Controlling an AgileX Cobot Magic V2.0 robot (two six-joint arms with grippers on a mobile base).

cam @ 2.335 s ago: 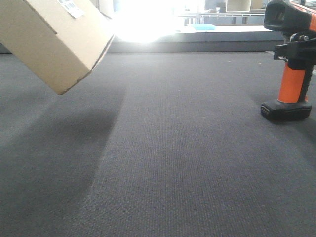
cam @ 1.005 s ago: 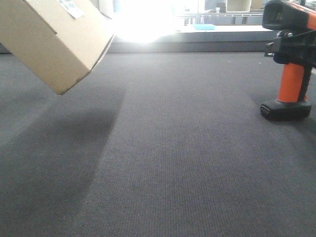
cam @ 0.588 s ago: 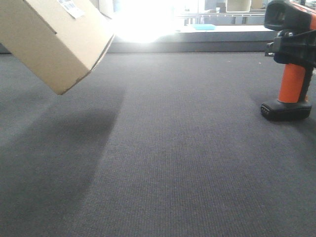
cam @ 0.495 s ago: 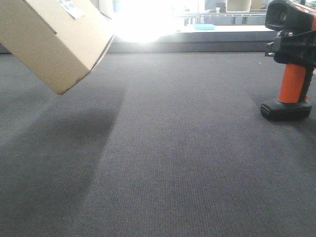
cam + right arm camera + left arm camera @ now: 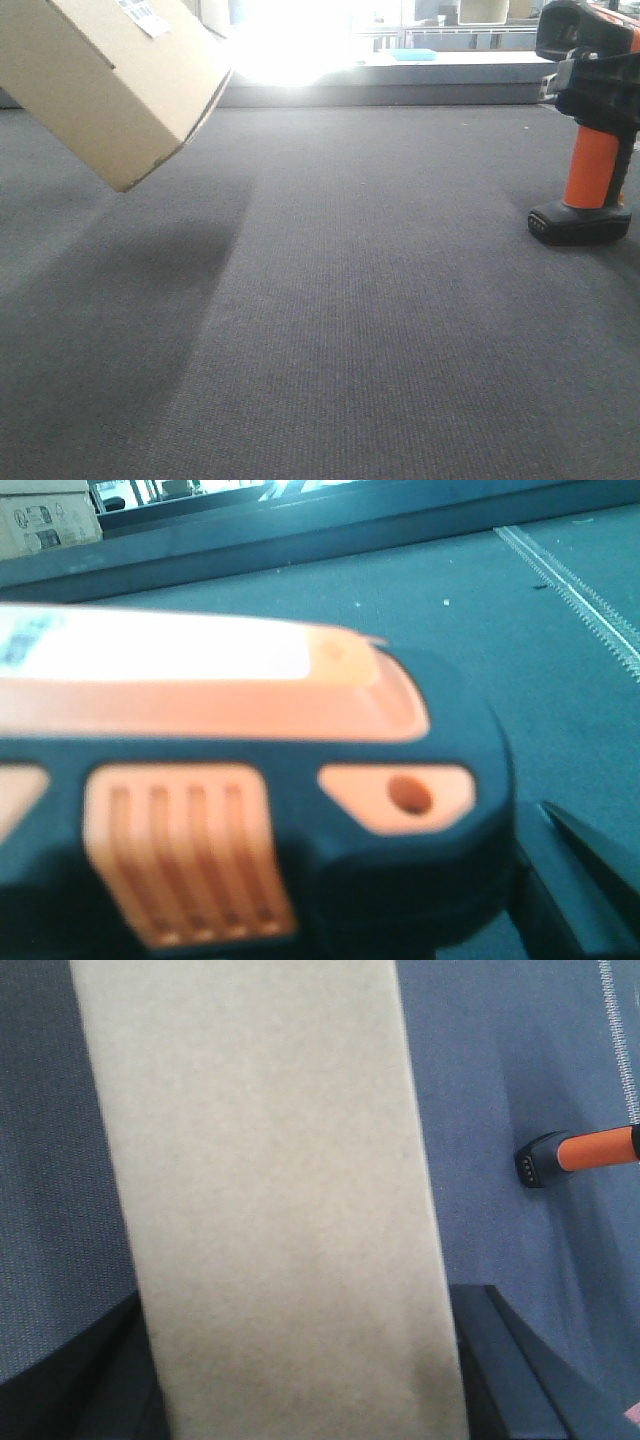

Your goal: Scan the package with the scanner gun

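The package [image 5: 110, 80], a plain brown box with a white barcode label [image 5: 143, 14], hangs tilted above the dark carpet at the top left. Its bare side fills the left wrist view [image 5: 270, 1190], and my left gripper [image 5: 300, 1360] is shut on it with a dark finger at each side. The scanner gun [image 5: 590, 165] stands upright on its black foot at the right edge. My right gripper [image 5: 600, 95] is clamped on it just under the black head. In the right wrist view the blurred orange and black head [image 5: 250, 780] fills the frame, with one finger [image 5: 590, 880] showing at the lower right.
A low grey ledge [image 5: 400, 90] runs along the far edge of the carpet, with a blue item [image 5: 414, 54] on it. A pale stitched strip [image 5: 580, 590] crosses the carpet to the right of the scanner. A printed cardboard box [image 5: 45, 520] sits far back.
My right gripper has closed on the scanner gun below its head and crept slightly upward; the head has shifted a little. The package and left arm have held still.
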